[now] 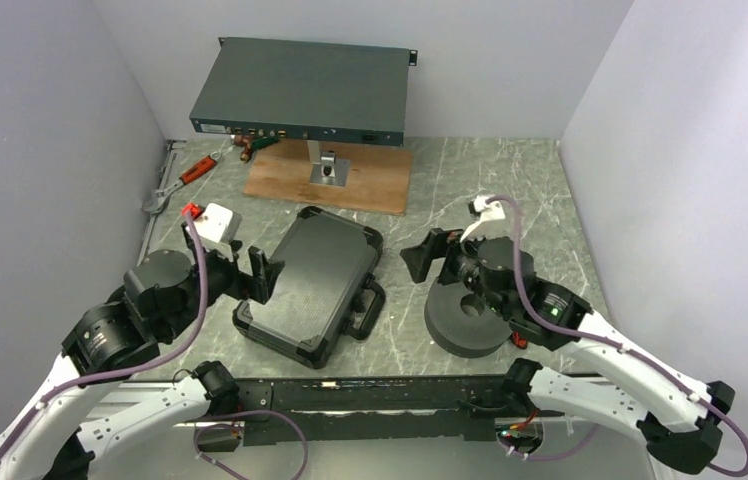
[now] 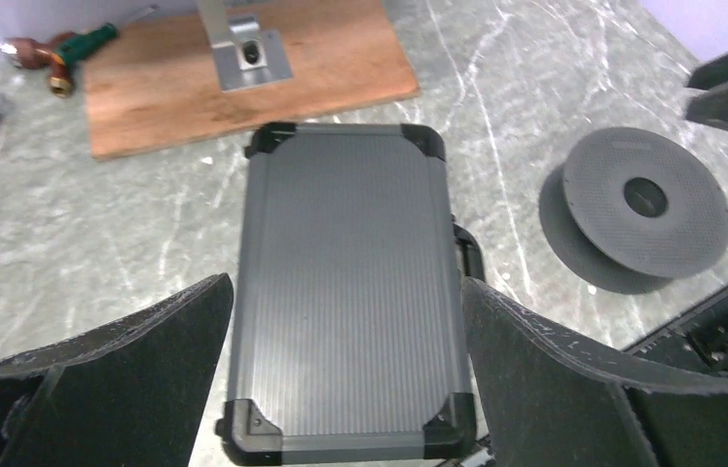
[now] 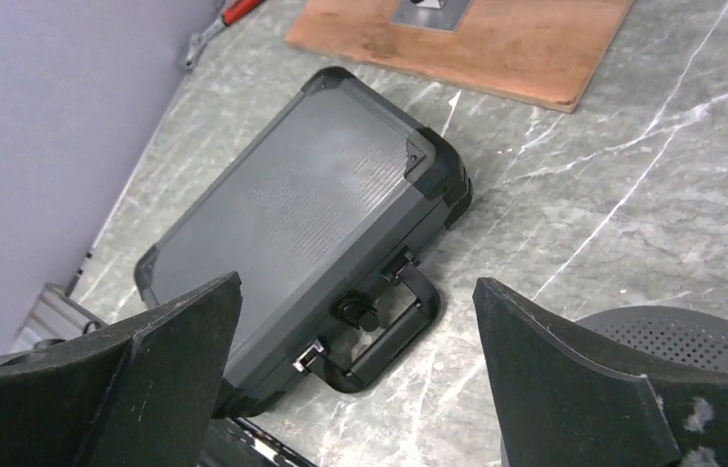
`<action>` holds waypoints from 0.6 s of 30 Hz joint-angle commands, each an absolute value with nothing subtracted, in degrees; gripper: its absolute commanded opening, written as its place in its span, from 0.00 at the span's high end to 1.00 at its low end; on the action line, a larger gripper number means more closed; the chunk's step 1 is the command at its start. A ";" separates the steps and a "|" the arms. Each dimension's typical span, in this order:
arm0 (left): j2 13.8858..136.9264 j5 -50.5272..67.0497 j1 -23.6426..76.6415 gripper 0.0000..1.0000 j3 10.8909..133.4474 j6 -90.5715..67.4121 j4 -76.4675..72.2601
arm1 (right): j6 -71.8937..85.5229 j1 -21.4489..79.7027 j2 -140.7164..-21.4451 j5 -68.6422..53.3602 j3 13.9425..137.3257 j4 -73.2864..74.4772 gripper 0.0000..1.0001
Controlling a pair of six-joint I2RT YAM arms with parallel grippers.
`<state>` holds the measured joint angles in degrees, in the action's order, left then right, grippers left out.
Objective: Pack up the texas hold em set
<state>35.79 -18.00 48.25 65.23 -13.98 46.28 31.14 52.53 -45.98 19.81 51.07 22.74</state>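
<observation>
The black briefcase (image 1: 315, 285) lies flat and closed on the marble table, its handle (image 1: 370, 305) facing the right arm. It also shows in the left wrist view (image 2: 350, 292) and in the right wrist view (image 3: 292, 224), where the handle (image 3: 394, 331) and a latch are plain. My left gripper (image 1: 250, 270) is open and empty at the case's left edge; its jaws are well above the lid. My right gripper (image 1: 430, 258) is open and empty, just right of the case (image 3: 355, 379). Chips, card boxes, dice and the yellow disc are out of view.
A dark grey foam ring (image 1: 470, 320) lies under my right arm, right of the case (image 2: 642, 209). A grey rack-mount box (image 1: 300, 92) stands on a post over a wooden board (image 1: 380, 180) at the back. A red-handled wrench (image 1: 190, 170) and a screwdriver (image 1: 250, 148) lie back left.
</observation>
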 commanded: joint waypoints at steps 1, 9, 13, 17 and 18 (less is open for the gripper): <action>34.15 -26.32 48.51 0.06 66.39 -9.21 46.42 | 31.87 52.56 -41.61 21.11 52.07 21.42 0.06; 27.96 -33.62 48.49 0.04 55.04 -5.26 37.70 | 33.42 52.56 -33.28 23.35 44.00 17.54 0.00; 24.91 -35.76 48.45 0.05 49.56 -3.96 33.29 | 32.41 52.56 -31.83 23.25 43.20 17.67 0.00; 22.73 -36.57 48.44 0.04 46.17 -2.95 30.29 | 31.96 52.56 -32.38 24.34 44.08 20.00 0.00; 22.61 -37.00 48.42 0.04 46.00 -2.86 30.31 | 31.85 52.56 -32.49 24.50 44.12 20.30 0.00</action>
